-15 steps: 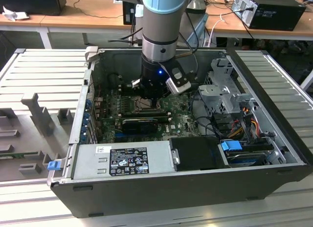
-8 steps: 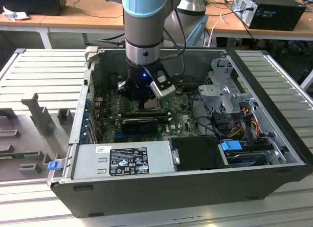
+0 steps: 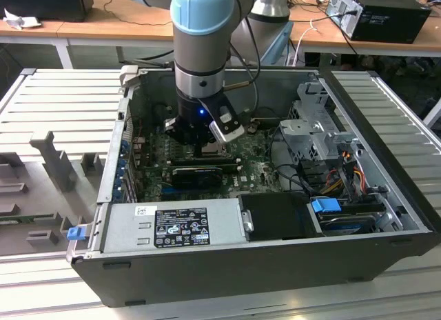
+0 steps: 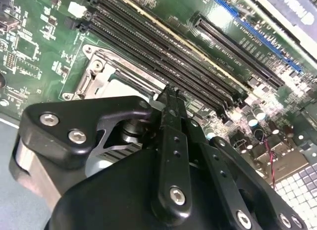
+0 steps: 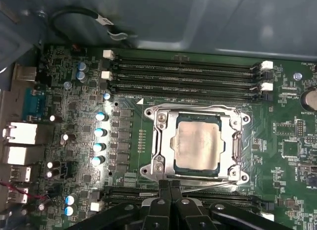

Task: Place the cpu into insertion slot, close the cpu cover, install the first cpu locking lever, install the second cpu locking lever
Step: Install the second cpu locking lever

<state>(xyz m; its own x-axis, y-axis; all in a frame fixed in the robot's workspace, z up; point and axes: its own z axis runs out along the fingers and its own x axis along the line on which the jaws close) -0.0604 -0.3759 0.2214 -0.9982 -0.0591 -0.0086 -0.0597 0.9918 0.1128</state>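
cpu (image 5: 199, 142) under closed cpu cover (image 5: 163, 141), insertion slot hidden

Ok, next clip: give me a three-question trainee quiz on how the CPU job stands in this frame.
1. True or false: the cpu already sits in the insertion slot with the cpu cover lying flat around it.
2. Multiple choice: in the first wrist view, the fingers are (a) spread wide apart, (b) pressed together, (c) clamped on the chip.
3. Fill in: in the first wrist view, the gripper tip is at the thin wire locking ____ along the socket's edge.

Key: 1 true; 2 b; 3 lever.
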